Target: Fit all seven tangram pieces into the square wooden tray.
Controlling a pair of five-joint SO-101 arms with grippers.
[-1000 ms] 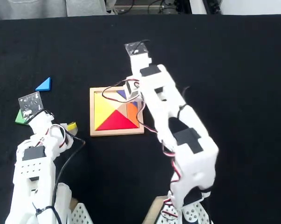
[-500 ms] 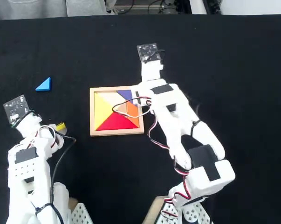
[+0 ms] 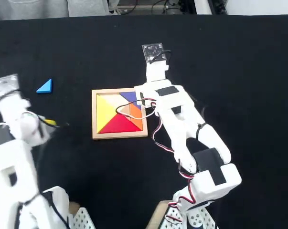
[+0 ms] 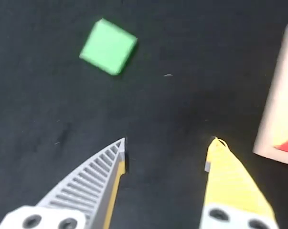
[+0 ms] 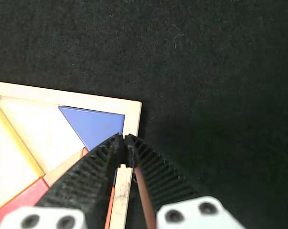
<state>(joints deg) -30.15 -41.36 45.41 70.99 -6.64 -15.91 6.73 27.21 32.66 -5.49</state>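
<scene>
The square wooden tray lies mid-table and holds yellow, red, orange and blue pieces. My right gripper is shut, its black fingers closed together over the tray's rim, next to the blue triangle in that corner. A green square lies on the black cloth beyond my left gripper, which is open with nothing between its fingers. The tray's edge is off to one side of it. A loose blue triangle lies left of the tray.
The right arm stretches along the tray's right side, its board past the far edge. The left arm stands raised at the table's left. Black cloth covers the table. The arms' bases stand at the near edge.
The right arm has shifted only a little, its gripper still at the tray's far right corner. The left arm has swung left and up, away from the tray.
</scene>
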